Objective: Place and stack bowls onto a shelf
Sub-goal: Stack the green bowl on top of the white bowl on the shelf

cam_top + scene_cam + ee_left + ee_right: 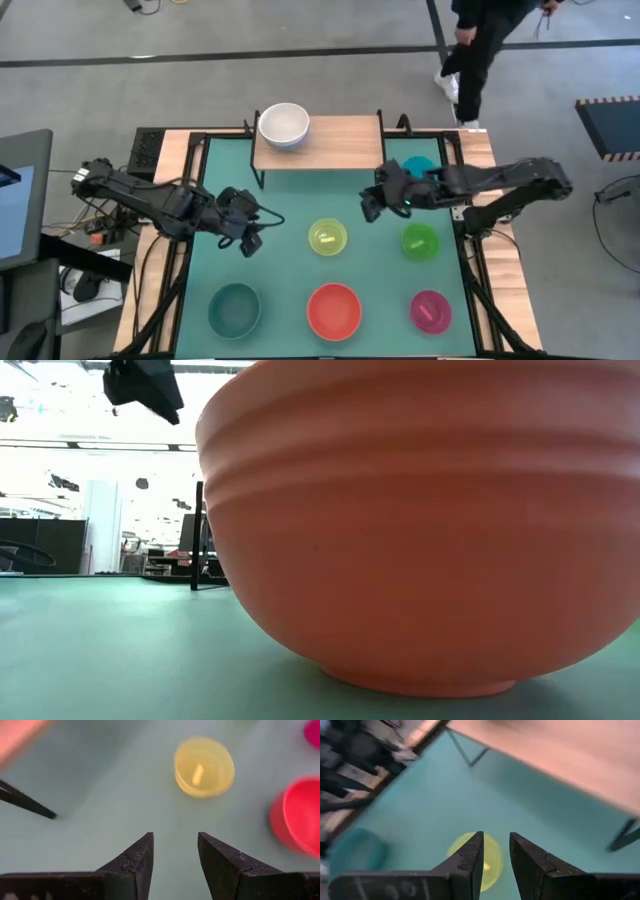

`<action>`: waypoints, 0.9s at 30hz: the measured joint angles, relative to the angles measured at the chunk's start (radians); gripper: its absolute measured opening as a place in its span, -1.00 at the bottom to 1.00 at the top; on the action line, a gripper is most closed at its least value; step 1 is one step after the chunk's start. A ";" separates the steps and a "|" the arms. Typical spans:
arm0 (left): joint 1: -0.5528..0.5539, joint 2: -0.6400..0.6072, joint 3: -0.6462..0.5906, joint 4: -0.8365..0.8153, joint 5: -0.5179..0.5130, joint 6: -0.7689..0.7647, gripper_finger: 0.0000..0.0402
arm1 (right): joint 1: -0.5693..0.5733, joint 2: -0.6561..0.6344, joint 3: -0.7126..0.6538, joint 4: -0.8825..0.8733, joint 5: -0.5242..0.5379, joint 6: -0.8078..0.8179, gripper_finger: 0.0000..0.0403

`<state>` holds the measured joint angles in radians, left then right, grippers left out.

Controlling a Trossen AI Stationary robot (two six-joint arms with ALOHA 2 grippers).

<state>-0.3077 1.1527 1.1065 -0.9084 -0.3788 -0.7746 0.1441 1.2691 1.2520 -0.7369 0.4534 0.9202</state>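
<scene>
floor [330,25]: grey, dark tape lines | person [485,45]: standing at 1 o'clock | monitor [20,195]: at 9 o'clock | far room [90,490]: brightly lit, dark furniture

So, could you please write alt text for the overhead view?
A green table seen from above holds a wooden shelf with a white bowl on it. Six more bowls lie around, while the left gripper and right gripper hover empty.
</scene>
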 joint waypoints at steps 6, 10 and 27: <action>-0.058 0.006 -0.067 0.037 0.163 0.092 -0.32 | 0.091 -0.080 -0.165 0.066 0.052 0.139 -0.41; -0.164 0.006 -0.193 0.181 0.284 0.101 -0.32 | 0.153 -0.083 -0.196 0.061 0.054 0.196 -0.41; -0.347 0.006 -0.392 0.291 0.391 0.127 -0.32 | 0.212 0.085 -0.194 0.096 -0.066 0.303 0.19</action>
<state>-0.6548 1.1591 0.7142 -0.6172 0.0124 -0.6472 0.3564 1.3544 1.0576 -0.6412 0.3875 1.2231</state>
